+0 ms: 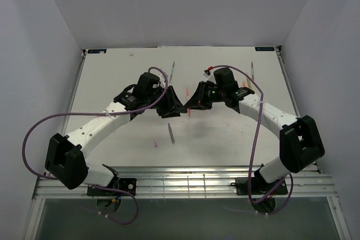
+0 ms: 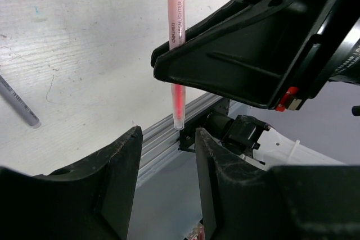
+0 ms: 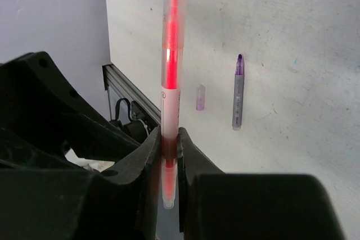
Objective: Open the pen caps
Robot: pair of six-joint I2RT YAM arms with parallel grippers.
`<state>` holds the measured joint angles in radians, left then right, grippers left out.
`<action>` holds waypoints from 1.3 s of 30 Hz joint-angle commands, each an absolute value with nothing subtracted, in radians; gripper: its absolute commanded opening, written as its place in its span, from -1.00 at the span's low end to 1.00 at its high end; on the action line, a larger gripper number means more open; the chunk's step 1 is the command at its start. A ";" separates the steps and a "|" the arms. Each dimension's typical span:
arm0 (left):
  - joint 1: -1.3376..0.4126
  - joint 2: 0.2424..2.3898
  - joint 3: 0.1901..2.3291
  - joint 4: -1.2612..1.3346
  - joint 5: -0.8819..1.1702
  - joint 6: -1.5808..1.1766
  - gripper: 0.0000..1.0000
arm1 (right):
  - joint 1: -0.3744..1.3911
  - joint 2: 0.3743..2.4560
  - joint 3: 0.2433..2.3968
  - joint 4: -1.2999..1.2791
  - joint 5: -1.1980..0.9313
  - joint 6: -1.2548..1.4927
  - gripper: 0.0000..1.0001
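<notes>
Red pen (image 3: 170, 71) tight in right gripper (image 3: 170, 139); left gripper (image 2: 167, 139) agape nearby.

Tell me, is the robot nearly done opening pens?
Done: the purple pen lies bare-tipped, its cap beside it. In hand: the right tool grips the red pen; the open left tool sits at its end. Left: pulling it open, plus far pens, too small to judge.
</notes>
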<state>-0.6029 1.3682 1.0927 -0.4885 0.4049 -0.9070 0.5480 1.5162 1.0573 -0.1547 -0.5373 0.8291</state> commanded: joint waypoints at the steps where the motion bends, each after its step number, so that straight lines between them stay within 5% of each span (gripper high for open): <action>1: -0.618 1.385 1.132 -0.471 0.431 -0.874 0.05 | 0.551 1.497 1.089 -0.138 -0.499 0.905 -0.85; 22: -0.652 1.473 1.163 -0.436 0.434 -0.867 0.03 | 0.575 1.488 1.028 -0.026 -0.557 1.005 -0.85; 33: -0.653 1.457 1.140 -0.434 0.437 -0.864 -0.90 | 0.572 1.496 1.022 0.017 -0.569 1.029 -0.85; 39: -0.653 1.427 1.079 -0.420 0.477 -0.854 -1.00 | 0.499 1.540 1.035 0.020 -0.563 1.002 -0.85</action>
